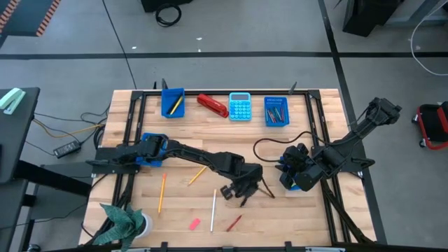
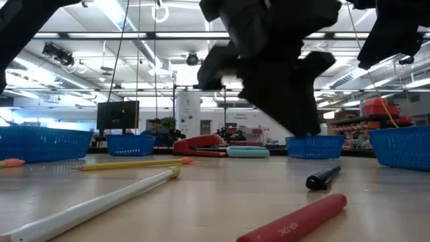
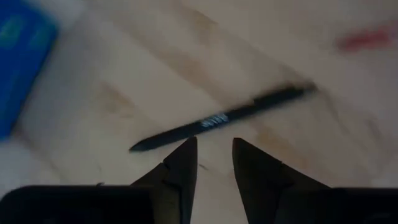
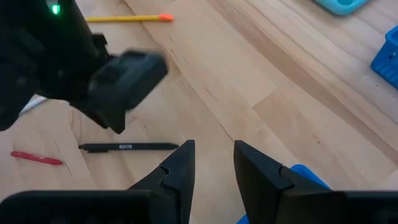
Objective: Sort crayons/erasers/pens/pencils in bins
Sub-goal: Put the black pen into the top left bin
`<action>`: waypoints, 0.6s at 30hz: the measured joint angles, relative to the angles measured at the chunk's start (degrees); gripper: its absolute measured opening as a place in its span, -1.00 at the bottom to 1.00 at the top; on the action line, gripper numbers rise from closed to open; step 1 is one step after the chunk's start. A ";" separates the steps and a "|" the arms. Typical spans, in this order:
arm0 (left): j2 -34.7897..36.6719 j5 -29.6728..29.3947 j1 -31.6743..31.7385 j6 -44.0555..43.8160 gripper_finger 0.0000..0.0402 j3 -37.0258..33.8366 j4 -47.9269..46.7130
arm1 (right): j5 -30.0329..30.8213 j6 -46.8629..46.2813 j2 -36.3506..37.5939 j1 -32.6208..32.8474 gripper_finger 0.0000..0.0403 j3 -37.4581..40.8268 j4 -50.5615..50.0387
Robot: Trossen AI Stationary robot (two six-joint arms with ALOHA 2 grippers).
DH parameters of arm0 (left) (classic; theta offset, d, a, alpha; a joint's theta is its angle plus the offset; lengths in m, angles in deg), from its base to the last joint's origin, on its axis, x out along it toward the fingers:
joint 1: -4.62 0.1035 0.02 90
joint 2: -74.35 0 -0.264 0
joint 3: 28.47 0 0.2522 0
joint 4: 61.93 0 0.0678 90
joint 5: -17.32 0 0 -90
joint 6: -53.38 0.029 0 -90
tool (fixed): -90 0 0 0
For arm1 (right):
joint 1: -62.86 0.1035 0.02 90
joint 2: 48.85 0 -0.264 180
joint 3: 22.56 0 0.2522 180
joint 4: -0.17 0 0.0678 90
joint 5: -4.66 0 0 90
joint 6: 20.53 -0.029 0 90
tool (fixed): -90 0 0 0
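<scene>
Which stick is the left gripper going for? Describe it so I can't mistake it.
Find the left gripper near the middle of the wooden table. Just to its right lies a slim black pen with pale lettering on its barrel. It is the only dark stick there; its neighbours are white, orange and red.

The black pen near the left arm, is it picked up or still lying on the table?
Lying flat on the table. The black pen sits beyond the left gripper, not between its jaws.
</scene>
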 joint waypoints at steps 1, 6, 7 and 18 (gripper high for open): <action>0.02 -0.78 -0.14 -5.86 -0.45 -0.02 1.19 | -0.18 0.01 0.00 0.02 -0.42 0.00 -0.10; 0.48 -10.41 -0.70 -34.31 -0.40 -0.08 2.92 | -0.21 0.00 0.02 0.00 -0.42 0.00 -0.19; 0.61 -10.55 -0.68 -38.73 -0.38 -0.04 2.64 | -0.20 -0.10 0.02 0.00 -0.42 0.00 -0.20; -0.33 -13.18 -4.12 -70.61 -0.26 -0.04 6.18 | -0.11 -0.84 0.02 0.00 -0.42 0.00 -0.19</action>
